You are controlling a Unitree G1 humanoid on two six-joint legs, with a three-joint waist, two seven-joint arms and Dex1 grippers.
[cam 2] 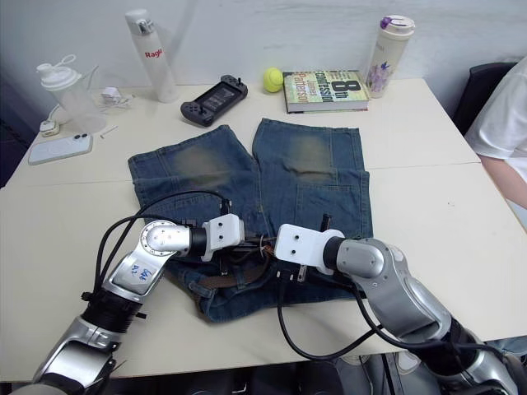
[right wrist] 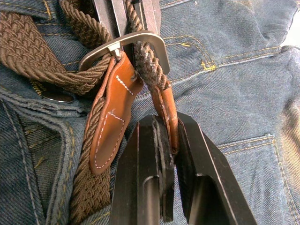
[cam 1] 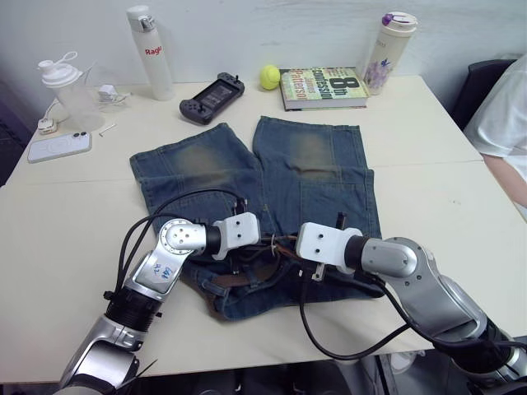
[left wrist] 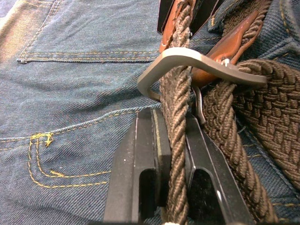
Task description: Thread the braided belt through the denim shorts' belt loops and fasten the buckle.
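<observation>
The denim shorts lie flat on the table with the waistband at the near side. Along that waistband runs the braided belt. My left gripper is shut on the belt's woven strap just short of the silvery buckle, and the strap passes through the buckle frame. Facing it, my right gripper is shut on the belt's tan leather tip, just past the buckle. The two grippers nearly meet at the middle of the waistband. Some of the belt loops are hidden by the arms and bunched denim.
At the back of the table stand a white bottle, a shaker bottle, a game controller, a tennis ball, a book and a tumbler. A phone lies far left. A person sits at the right.
</observation>
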